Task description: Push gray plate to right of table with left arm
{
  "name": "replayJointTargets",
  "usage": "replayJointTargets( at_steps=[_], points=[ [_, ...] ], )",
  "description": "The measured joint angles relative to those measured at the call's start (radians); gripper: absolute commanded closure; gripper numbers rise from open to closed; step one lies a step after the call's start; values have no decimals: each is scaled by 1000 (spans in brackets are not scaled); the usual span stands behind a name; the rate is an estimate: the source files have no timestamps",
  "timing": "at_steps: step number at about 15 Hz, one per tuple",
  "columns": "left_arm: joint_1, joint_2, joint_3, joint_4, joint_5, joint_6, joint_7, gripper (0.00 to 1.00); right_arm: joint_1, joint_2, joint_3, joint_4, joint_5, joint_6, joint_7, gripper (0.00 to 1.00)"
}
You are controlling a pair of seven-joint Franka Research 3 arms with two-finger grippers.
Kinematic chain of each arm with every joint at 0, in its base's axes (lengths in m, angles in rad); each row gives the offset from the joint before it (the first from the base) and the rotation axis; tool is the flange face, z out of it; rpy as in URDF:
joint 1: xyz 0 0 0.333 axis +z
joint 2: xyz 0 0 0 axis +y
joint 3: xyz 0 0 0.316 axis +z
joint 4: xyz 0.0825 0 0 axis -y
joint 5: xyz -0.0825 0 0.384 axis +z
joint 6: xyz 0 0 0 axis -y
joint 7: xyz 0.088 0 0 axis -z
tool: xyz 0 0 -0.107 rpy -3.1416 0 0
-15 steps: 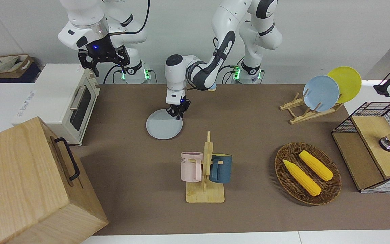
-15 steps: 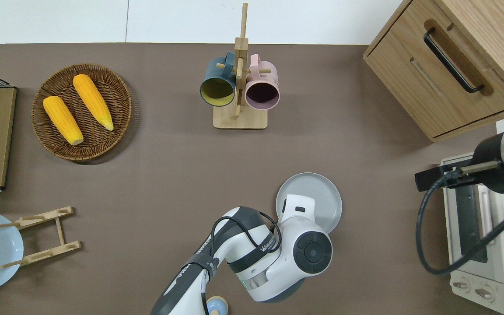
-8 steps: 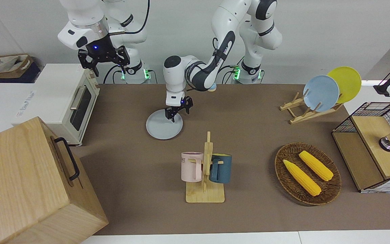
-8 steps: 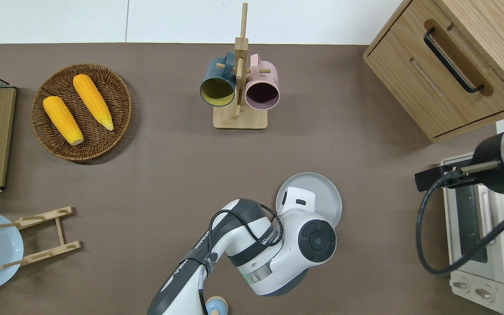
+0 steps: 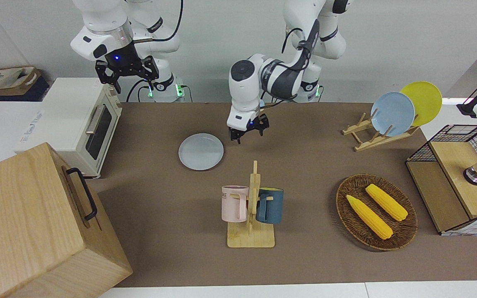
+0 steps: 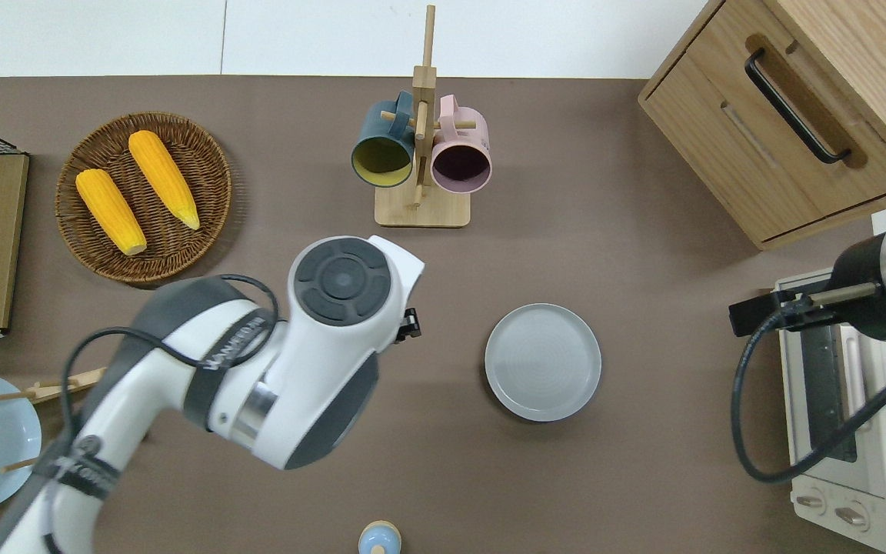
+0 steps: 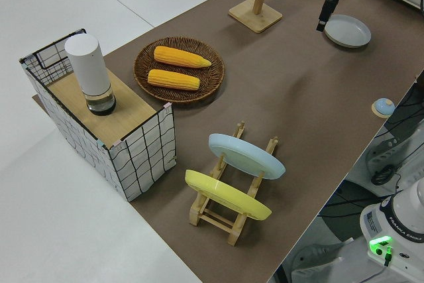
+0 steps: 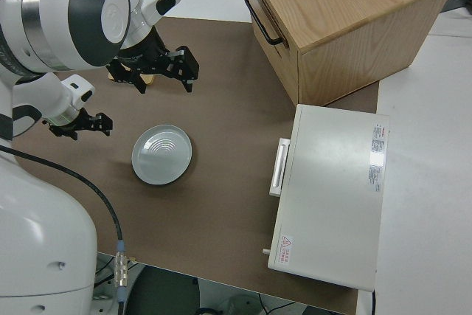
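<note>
On the brown table, the gray plate lies flat between the toaster oven and the mug rack, toward the right arm's end. The left gripper is held clear of it, fingers spread and empty, suggesting the push is finished. The right arm is parked.

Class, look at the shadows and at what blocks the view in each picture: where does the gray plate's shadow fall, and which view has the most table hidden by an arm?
Overhead view: the gray plate casts a soft shadow along its edge nearer the robots; the left arm hides much of the table. Front view: the mug rack shadows the table beside it.
</note>
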Motion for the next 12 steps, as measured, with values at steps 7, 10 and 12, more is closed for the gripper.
replayJointTargets(
  at_steps=[7, 10, 12],
  points=[
    [224, -76, 2, 111, -34, -228, 402, 0, 0, 0, 0, 0, 0, 0, 0, 17],
    [306, -80, 1, 195, -46, -298, 522, 0, 0, 0, 0, 0, 0, 0, 0, 17],
    [327, -80, 1, 227, -47, -328, 558, 0, 0, 0, 0, 0, 0, 0, 0, 17]
  ],
)
